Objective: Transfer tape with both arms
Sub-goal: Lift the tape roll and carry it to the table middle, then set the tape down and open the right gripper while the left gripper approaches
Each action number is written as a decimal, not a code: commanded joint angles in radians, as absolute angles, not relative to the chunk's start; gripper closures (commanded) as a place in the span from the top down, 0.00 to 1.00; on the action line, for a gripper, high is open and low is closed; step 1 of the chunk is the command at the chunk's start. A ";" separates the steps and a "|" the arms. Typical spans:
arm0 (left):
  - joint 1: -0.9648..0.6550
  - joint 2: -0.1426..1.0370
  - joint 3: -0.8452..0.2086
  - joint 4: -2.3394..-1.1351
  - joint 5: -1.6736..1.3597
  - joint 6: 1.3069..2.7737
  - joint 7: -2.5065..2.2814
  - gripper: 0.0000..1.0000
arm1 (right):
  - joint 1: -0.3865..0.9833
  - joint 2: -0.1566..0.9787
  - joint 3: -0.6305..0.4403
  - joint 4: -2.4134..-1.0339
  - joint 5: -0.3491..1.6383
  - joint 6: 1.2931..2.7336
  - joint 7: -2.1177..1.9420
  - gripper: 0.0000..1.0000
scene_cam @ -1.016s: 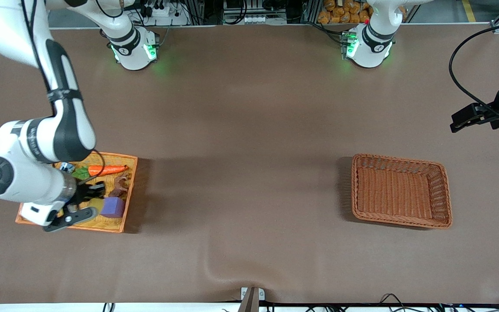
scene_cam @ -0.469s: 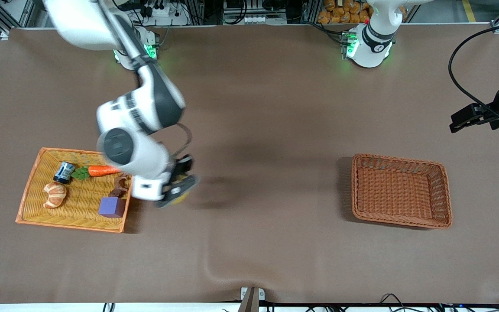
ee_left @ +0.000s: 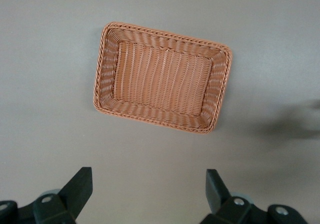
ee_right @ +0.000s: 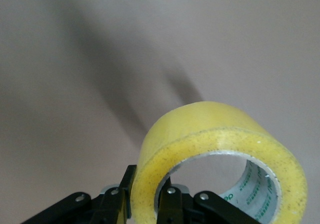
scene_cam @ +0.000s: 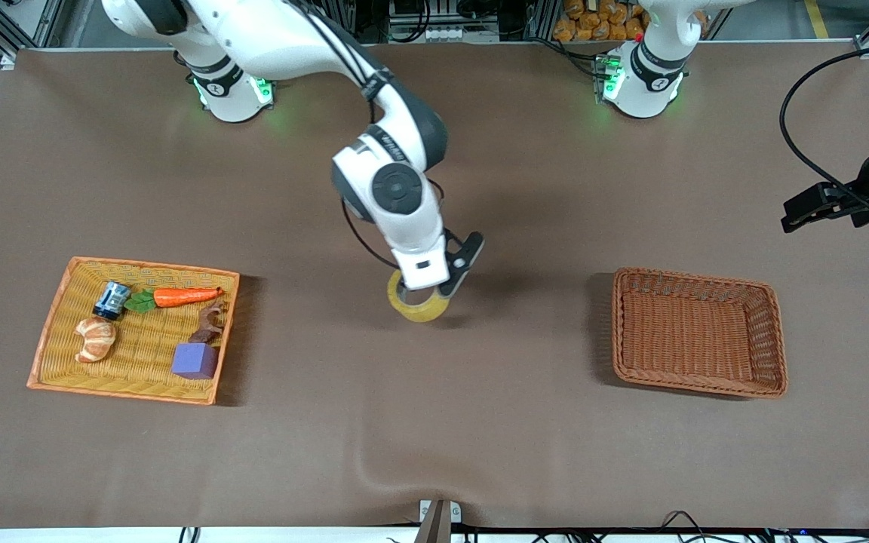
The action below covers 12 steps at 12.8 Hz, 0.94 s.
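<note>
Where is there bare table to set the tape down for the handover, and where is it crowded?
The right gripper holds the tape over a wide bare stretch between the yellow basket and the empty brown basket. The yellow basket is crowded: carrot, can, croissant, purple cube. The left gripper waits, jaws open.

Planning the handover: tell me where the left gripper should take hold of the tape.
The right gripper pinches the tape through one side of its wall, one finger inside the core. The left gripper, open over the table near the brown basket, should probably pinch the free part of the ring, one finger through the hole, from the basket's end.
</note>
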<state>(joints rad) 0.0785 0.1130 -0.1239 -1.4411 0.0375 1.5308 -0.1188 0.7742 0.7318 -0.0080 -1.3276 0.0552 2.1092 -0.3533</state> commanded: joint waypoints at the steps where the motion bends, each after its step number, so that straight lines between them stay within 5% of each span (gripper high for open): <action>1: 0.074 0.114 -0.126 -1.436 0.063 1.536 -0.120 1.00 | 0.807 0.781 -0.020 -1.313 -0.014 2.137 -0.377 0.00; 4: 0.075 0.114 -0.126 -1.437 0.061 1.536 -0.120 1.00 | 0.810 0.824 -0.020 -1.313 -0.014 2.196 -0.379 0.06; 6: 0.074 0.114 -0.127 -1.439 0.061 1.540 -0.124 1.00 | 0.818 0.853 -0.020 -1.313 -0.018 2.284 -0.387 1.00; 12: -0.038 0.178 -0.135 -1.439 0.049 1.652 -0.228 1.00 | 0.790 0.790 -0.026 -1.308 -0.006 2.287 -0.377 1.00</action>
